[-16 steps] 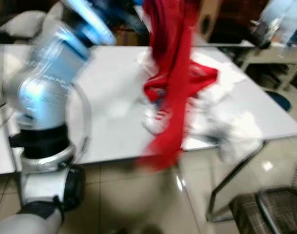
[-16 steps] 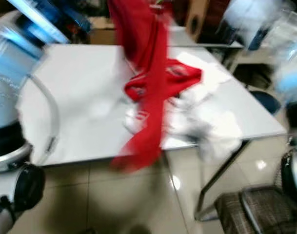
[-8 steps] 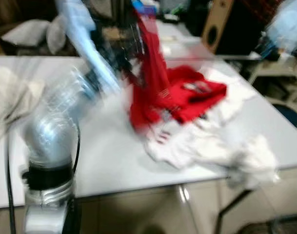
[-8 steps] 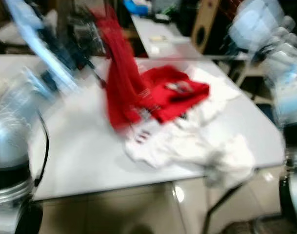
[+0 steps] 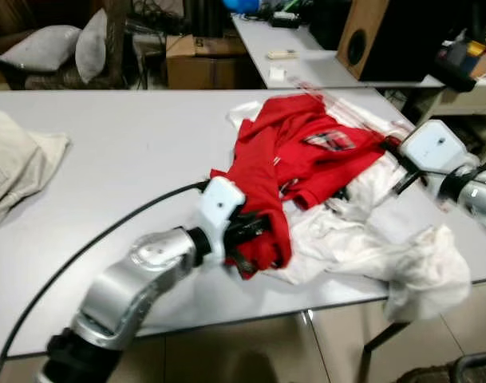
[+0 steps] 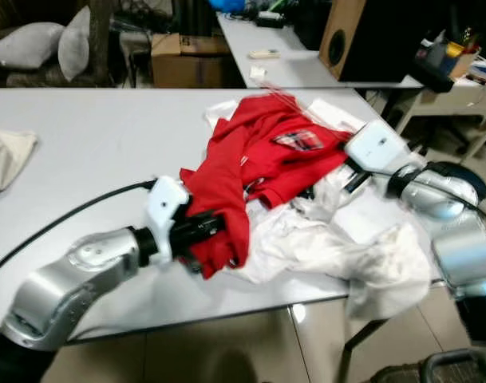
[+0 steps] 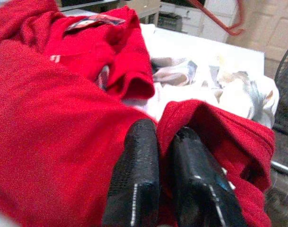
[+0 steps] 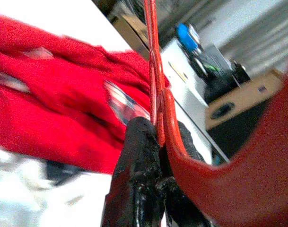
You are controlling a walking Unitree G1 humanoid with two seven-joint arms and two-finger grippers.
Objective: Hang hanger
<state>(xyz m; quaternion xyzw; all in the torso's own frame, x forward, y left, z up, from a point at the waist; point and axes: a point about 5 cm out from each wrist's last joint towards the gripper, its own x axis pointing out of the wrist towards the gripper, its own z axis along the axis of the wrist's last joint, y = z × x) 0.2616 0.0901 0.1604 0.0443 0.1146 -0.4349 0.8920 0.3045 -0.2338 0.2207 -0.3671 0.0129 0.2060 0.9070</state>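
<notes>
The red hanger [image 8: 159,90] is largely hidden in the eye views. It lies over the clothes pile, pinched between the right gripper's [image 8: 155,142] fingers. The left gripper [image 7: 165,142] has fingers pressed together on the red garment [image 5: 262,191]. A second ago that garment hung raised; now it lies on the white table [image 5: 123,144] among white clothes [image 5: 370,247].

A heap of garments [image 5: 322,167] lies right of centre on the surface [image 5: 123,152], spilling over its lower right edge. The left claw [image 5: 246,239] sits at the heap's lower left; the right claw [image 6: 338,179] at its right side. A folded cloth [image 5: 11,167] lies at far left. Pillows [image 5: 59,48] sit upper left, a speaker [image 5: 386,36] upper right.
</notes>
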